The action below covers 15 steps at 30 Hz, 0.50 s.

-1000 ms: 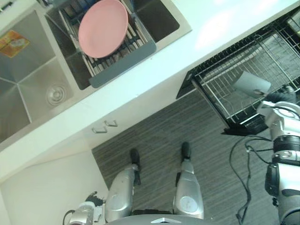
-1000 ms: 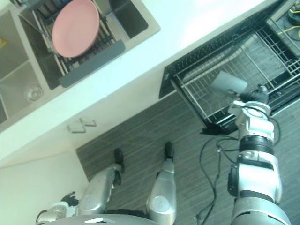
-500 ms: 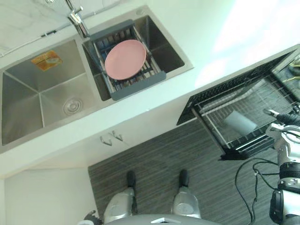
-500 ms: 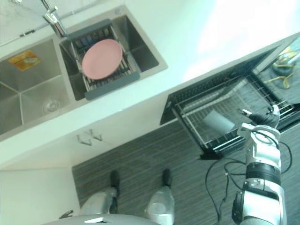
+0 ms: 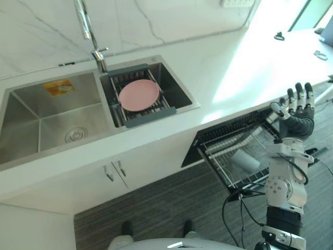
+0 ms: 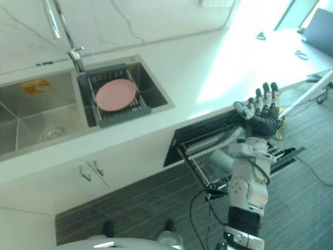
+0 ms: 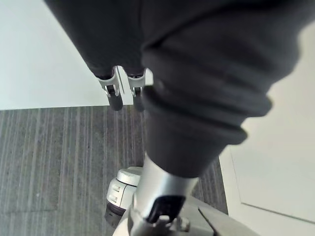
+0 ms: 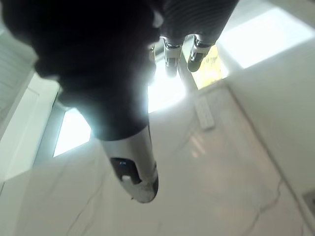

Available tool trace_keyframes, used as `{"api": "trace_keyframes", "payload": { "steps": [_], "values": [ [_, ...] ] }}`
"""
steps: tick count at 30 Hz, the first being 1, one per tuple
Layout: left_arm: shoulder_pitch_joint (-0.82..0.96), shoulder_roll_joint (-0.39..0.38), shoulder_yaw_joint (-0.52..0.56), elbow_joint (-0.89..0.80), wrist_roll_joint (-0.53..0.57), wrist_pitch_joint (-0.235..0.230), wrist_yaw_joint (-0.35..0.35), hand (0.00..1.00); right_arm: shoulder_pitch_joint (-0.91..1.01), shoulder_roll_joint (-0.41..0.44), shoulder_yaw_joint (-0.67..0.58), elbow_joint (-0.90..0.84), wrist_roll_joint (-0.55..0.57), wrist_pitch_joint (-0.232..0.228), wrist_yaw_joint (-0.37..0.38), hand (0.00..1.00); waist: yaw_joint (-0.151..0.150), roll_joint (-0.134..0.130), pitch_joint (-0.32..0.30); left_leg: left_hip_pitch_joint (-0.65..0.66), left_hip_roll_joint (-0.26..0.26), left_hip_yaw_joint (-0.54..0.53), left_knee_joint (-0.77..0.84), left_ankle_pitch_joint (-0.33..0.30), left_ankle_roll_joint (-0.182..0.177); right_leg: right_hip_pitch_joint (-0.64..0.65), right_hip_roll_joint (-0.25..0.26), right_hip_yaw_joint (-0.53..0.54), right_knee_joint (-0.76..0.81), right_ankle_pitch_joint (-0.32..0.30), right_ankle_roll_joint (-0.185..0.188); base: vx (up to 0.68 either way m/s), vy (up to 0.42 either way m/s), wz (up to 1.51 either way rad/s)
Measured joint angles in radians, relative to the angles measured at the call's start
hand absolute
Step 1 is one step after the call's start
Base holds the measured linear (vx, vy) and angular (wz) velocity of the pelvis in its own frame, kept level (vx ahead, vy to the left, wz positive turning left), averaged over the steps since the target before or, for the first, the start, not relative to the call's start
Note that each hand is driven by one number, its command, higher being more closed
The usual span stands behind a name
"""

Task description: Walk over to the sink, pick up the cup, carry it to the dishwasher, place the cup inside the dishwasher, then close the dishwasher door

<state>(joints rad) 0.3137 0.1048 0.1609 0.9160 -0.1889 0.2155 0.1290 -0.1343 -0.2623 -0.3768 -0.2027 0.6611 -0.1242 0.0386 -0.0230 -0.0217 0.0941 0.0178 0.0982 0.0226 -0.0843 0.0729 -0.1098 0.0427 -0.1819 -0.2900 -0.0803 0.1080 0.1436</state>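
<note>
A white stone counter [image 5: 229,67] runs under a marbled wall, holding a stainless steel double sink [image 5: 41,120] with a round pink plate [image 5: 138,95] in its drain rack. Below lies grey striped flooring [image 5: 156,208]. We see the pale grey cup [image 5: 245,160] on its side in the pulled-out wire rack [image 5: 218,159] of the open black dishwasher [image 5: 208,139], its long axis flat on the wires. Our right hand [image 5: 296,112] is up above and just past the cup, fingers straight and spread, holding nothing. We judge the cup placed and the door not yet closed, with the right arm the nearer. Our left hand [image 7: 123,91] hangs over the floor, fingers relaxed and empty.
</note>
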Motion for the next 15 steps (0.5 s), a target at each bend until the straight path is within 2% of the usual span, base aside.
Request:
{"api": "trace_keyframes", "payload": {
  "steps": [1,3,6,10,12,13,15],
  "values": [
    [0.001,-0.004,0.006,0.000,-0.025,-0.002,0.006,0.00,0.000,0.008,0.052,-0.018,0.018,0.000,0.025,0.00,0.016,0.000,-0.002,0.003,0.000,-0.013,0.000,0.002,0.000,0.014,0.000,-0.012,0.000,0.000,0.000,-0.02,-0.012,0.16],
    [0.004,-0.010,0.018,0.000,-0.034,-0.009,0.015,0.00,0.003,0.025,0.093,-0.016,0.018,0.001,0.040,0.00,0.024,-0.002,-0.004,-0.001,-0.001,-0.041,0.000,0.005,0.001,0.035,0.000,-0.043,0.000,-0.005,0.001,-0.06,-0.026,0.44],
    [0.012,-0.017,0.033,-0.002,-0.055,-0.042,0.018,0.00,0.006,0.037,0.151,-0.016,-0.044,0.002,0.033,0.00,0.051,-0.008,-0.015,-0.025,-0.005,-0.087,0.000,0.011,0.008,0.059,0.000,-0.111,0.000,-0.017,0.003,-0.06,-0.024,0.69],
    [0.015,-0.018,0.033,0.004,-0.059,-0.069,0.016,0.00,0.004,0.030,0.168,0.001,-0.136,0.020,-0.102,0.00,0.059,-0.012,-0.020,-0.054,0.000,-0.031,0.000,0.042,0.041,0.110,-0.023,-0.243,0.017,-0.045,0.017,-0.03,0.008,1.00],
    [0.015,-0.020,0.034,0.017,-0.058,-0.075,0.012,0.00,0.003,0.015,0.168,0.048,-0.161,0.024,-0.153,0.00,0.076,-0.017,-0.022,-0.054,-0.008,-0.034,0.000,0.063,0.039,0.122,-0.039,-0.269,0.036,-0.054,0.028,0.01,0.032,0.52],
    [0.004,-0.006,0.035,0.016,-0.024,-0.110,-0.002,0.00,0.028,0.029,0.209,0.181,-0.040,0.091,-0.103,0.00,0.063,-0.030,0.000,-0.019,-0.036,0.048,-0.001,0.044,0.022,0.139,-0.074,-0.247,0.029,-0.073,0.049,0.00,0.017,0.17],
    [0.004,-0.006,0.035,0.016,-0.024,-0.110,-0.002,0.00,0.028,0.029,0.209,0.181,-0.040,0.091,-0.103,0.00,0.063,-0.030,0.000,-0.019,-0.036,0.048,-0.001,0.044,0.022,0.139,-0.074,-0.247,0.029,-0.071,0.053,0.00,0.000,0.00]
  ]
}}
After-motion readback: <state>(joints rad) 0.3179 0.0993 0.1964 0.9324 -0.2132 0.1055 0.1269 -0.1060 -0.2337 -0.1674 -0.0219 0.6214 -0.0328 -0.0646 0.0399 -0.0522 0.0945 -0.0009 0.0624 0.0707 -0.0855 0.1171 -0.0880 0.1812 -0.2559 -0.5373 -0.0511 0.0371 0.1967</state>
